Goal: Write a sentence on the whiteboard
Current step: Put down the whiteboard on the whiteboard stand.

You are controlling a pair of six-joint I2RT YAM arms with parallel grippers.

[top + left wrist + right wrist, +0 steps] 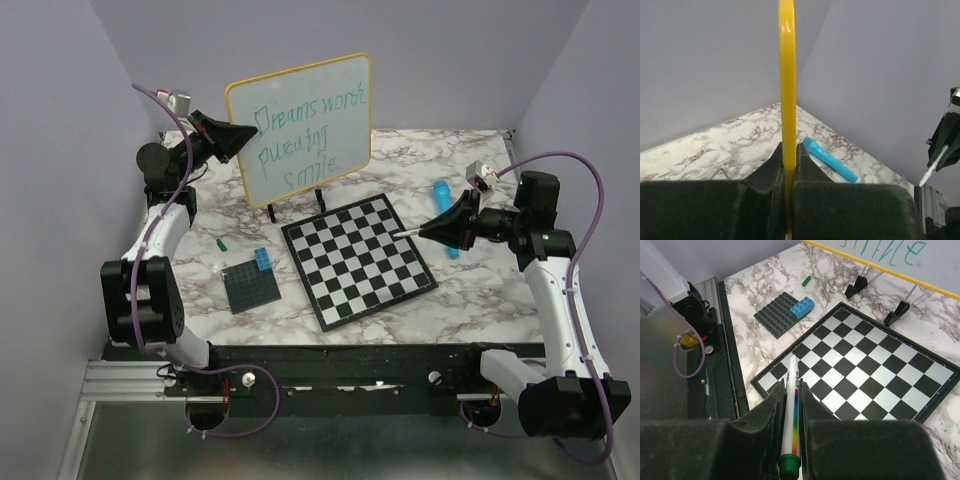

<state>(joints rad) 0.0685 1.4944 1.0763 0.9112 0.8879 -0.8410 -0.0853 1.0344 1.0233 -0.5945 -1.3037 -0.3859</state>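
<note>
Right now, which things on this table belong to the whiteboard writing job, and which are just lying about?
Job: whiteboard, gripped at its edge by the left gripper; sentence; marker in the right gripper.
Lying about: chessboard; blue cylinder; dark brick plate with blue brick; small green piece.

whiteboard (300, 125) behind chessboard (358, 260), brick plate (250, 287) left of it, cylinder (441, 190) right
</note>
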